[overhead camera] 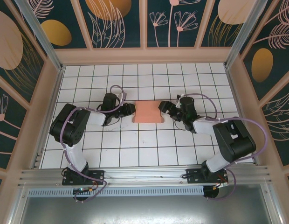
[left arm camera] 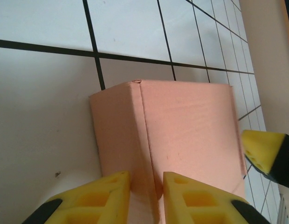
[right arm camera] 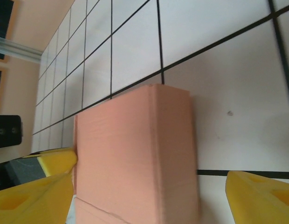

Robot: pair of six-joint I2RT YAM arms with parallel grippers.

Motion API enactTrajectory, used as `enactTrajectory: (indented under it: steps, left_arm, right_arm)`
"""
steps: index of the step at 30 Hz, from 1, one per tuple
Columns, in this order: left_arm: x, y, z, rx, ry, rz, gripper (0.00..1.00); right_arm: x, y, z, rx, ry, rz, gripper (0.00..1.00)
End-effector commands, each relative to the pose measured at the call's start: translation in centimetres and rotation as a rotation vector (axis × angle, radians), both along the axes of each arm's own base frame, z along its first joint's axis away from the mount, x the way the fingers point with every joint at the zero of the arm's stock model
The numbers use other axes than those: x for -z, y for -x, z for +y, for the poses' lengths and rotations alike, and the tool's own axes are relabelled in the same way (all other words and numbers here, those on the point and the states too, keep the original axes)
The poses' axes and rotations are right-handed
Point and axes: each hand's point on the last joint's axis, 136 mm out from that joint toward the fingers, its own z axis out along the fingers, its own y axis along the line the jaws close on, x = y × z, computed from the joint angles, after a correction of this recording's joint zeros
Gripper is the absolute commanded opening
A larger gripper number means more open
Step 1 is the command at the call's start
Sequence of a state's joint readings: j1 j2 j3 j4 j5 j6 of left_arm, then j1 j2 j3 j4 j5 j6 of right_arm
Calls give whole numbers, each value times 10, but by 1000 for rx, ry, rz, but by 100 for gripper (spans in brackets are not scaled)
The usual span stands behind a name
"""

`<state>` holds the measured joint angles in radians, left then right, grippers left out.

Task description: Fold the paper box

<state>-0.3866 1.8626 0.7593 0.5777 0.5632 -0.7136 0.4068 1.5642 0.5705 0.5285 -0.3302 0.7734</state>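
We are looking down at a white tiled table point(overhead camera: 135, 149) ruled with black grid lines. The paper box point(overhead camera: 147, 111) is lying near the middle of it, between the two arms. It is salmon pink and folded into a low rectangular block. Its faces are showing as plain pink card with sharp creases. Its long axis is running left to right, so one short end is pointing at each gripper.

The left gripper point(left arm camera: 147, 179) is sitting at the box's left end. Its yellow fingers point(left arm camera: 98, 198) are standing close together and pinching a creased edge of the card between them.

The right gripper point(right arm camera: 149, 179) is sitting at the box's right end with its jaws spread wide, straddling the box without clamping it. One yellow finger point(right arm camera: 37, 193) is sitting just beside the box's side, and the other is standing well apart from the card.
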Motion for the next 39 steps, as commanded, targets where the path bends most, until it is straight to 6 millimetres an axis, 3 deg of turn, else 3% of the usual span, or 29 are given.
enactTrajectory:
  steps: [1, 8, 11, 27, 31, 39]
  left_arm:
    - [7, 5, 0, 12, 39, 29, 25]
    - [19, 7, 5, 6, 60, 69, 23]
    - [19, 7, 7, 6, 68, 71, 18]
    - [34, 7, 20, -15, 55, 103, 18]
    - [35, 8, 20, -9, 52, 103, 18]
    - [34, 8, 18, 22, 34, 90, 27]
  right_arm:
    - [-13, -8, 13, -36, -129, -9, 85]
    - [5, -6, 23, -72, -212, 64, 85]
    - [6, -5, 23, -73, -217, 67, 85]
    - [3, -8, 34, -109, -272, 82, 81]
    - [-4, -9, 40, -126, -325, 72, 74]
    - [-8, -8, 40, -125, -335, 65, 50]
